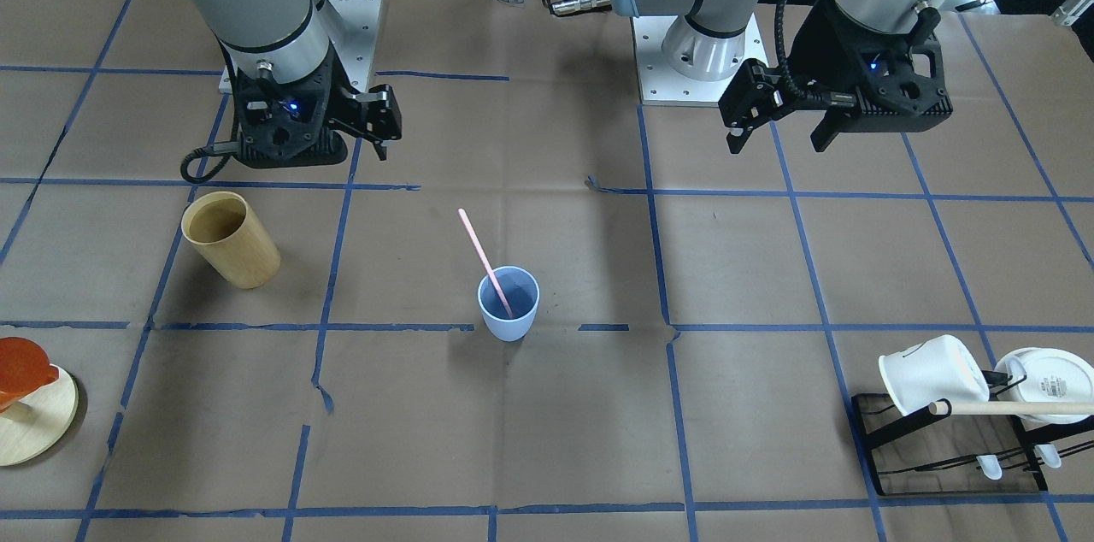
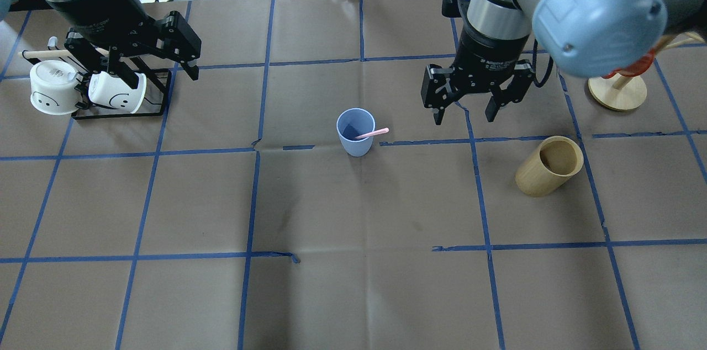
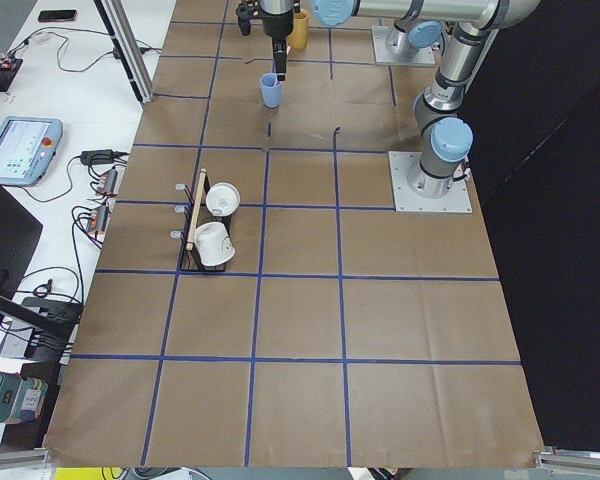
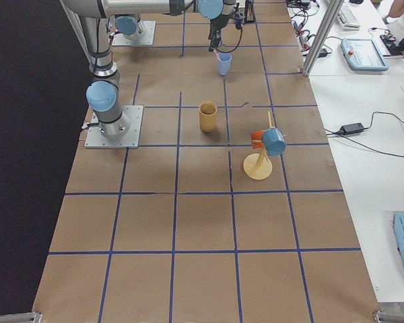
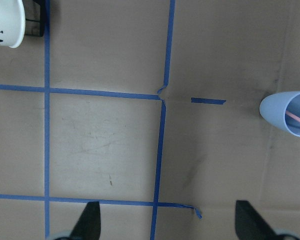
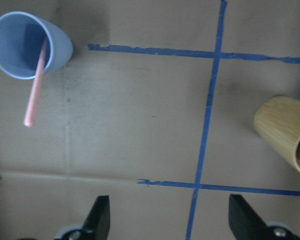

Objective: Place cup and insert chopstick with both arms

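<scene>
Blue cup (image 2: 355, 132) stands upright mid-desk (image 2: 353, 284), the pink chopstick (image 2: 373, 133) leaning inside it. Left fingers (image 2: 186, 51) hang spread wide and empty above bare desk, clear of a rack (image 2: 121, 116) of white cups (image 2: 52, 88) drawn with smiley faces. Right fingers (image 2: 433, 96) are likewise spread and empty, near a bamboo cup (image 2: 549, 166); the print above them is too small to read.

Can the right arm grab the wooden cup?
Probably yes. The right gripper hangs open near the wooden cup, which stands upright, and nothing stands between them.
</scene>
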